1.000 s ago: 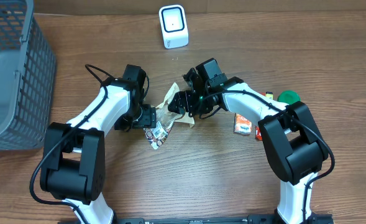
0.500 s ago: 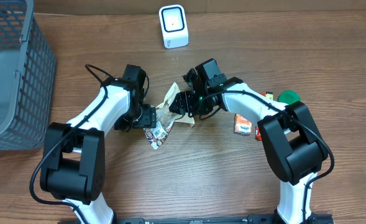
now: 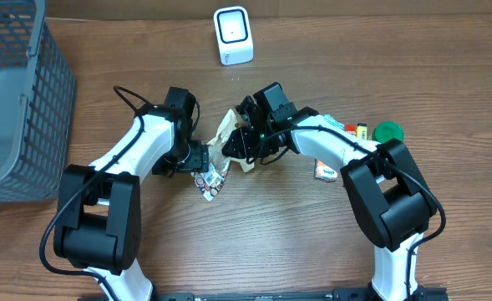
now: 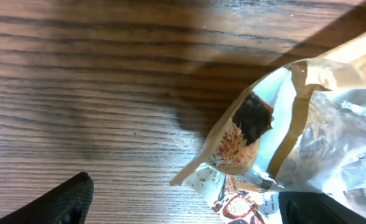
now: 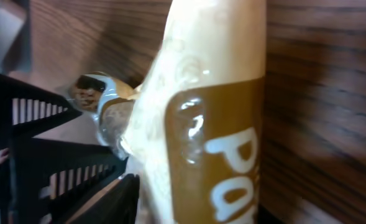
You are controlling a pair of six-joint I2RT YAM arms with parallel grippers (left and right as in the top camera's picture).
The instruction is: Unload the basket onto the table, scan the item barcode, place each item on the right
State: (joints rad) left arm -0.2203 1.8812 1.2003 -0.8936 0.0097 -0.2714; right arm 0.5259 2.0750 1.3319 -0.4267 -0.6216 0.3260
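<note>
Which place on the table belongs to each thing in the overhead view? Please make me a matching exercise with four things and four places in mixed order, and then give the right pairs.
Things:
1. white barcode scanner
2. grey wire basket
3. snack bag
4. green round object

Places on the table:
A. left edge
B. centre
C. far edge, away from the robot
D. right side

Right pairs: 1-C, 2-A, 3-B, 4-D.
</note>
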